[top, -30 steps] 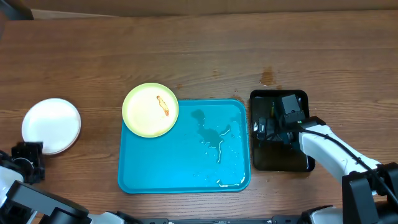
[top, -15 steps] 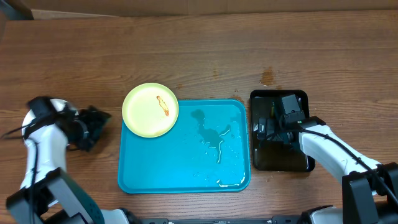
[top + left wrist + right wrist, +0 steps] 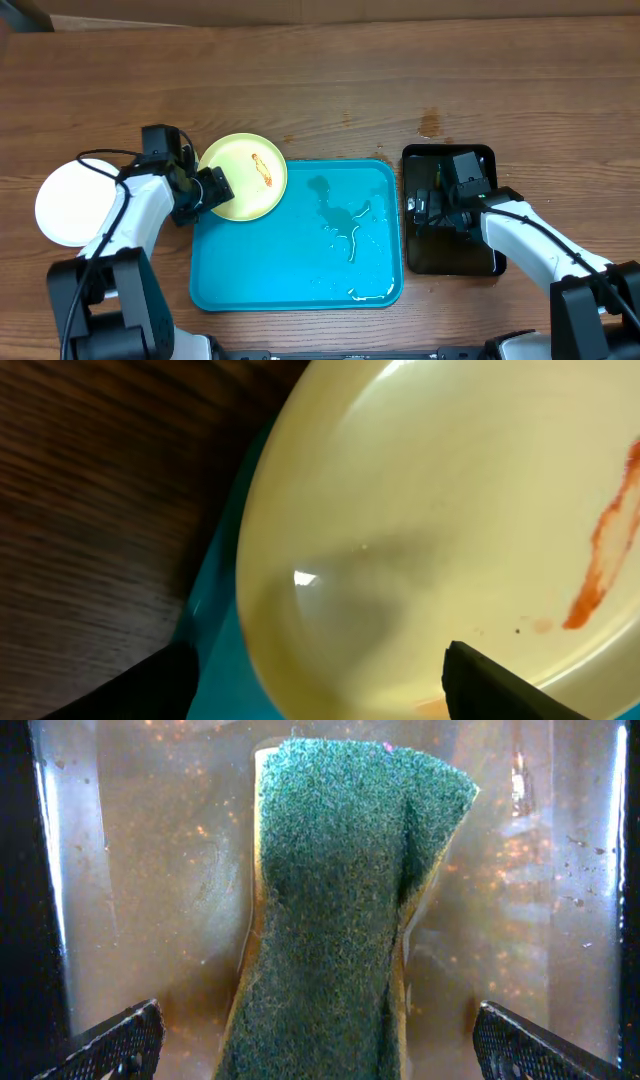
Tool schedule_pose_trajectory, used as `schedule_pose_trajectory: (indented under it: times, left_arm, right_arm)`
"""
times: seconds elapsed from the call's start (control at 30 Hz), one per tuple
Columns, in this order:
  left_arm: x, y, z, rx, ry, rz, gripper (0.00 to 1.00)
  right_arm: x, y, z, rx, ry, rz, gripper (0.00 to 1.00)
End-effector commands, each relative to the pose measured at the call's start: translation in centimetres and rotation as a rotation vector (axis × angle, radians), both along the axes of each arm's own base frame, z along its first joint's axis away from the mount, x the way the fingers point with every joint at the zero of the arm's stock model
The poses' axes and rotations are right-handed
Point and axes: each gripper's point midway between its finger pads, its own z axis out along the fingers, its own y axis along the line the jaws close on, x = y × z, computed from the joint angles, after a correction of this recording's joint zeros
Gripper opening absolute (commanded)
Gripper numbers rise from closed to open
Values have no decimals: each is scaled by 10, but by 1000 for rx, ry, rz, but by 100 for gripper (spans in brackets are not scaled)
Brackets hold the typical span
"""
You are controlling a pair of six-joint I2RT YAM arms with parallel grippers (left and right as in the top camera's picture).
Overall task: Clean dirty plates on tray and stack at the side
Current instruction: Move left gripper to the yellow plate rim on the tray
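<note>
The yellow-green plate [image 3: 245,175], streaked orange, lies across the far-left corner of the turquoise tray [image 3: 300,270]. Its rim sits between the wide-spread jaws of the left gripper [image 3: 215,190]; whether they touch it I cannot tell. A white plate [image 3: 70,205] lies well outside those jaws, partly behind the arm. A green sponge [image 3: 335,900] in the black tray [image 3: 455,262] lies between the right gripper's [image 3: 425,208] wide jaws.

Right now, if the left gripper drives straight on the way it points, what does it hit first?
The pale yellow-green plate: the left gripper, jaws open, faces its near rim at the corner of the turquoise tray. Whether the jaws straddle that rim or strike it is unclear.
</note>
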Motion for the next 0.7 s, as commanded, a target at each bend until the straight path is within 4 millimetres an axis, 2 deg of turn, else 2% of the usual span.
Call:
schedule_pose_trajectory:
  times: [0.0, 0.13, 0.3, 0.67]
  left_arm:
    - [0, 3, -9, 26, 30, -22, 75]
    - [-14, -2, -11, 3, 87, -31, 62]
    - [-37, -23, -10, -94, 159, -136, 43]
    - [-78, -59, -7, -128, 325, -243, 39]
  right_arm:
    - [0, -2, -1, -6, 2, -3, 100]
    - [0, -2, -1, -6, 1, -3, 100]
    - [0, -2, -1, -6, 1, -3, 100]
    - [0, -2, -1, -6, 1, -3, 100]
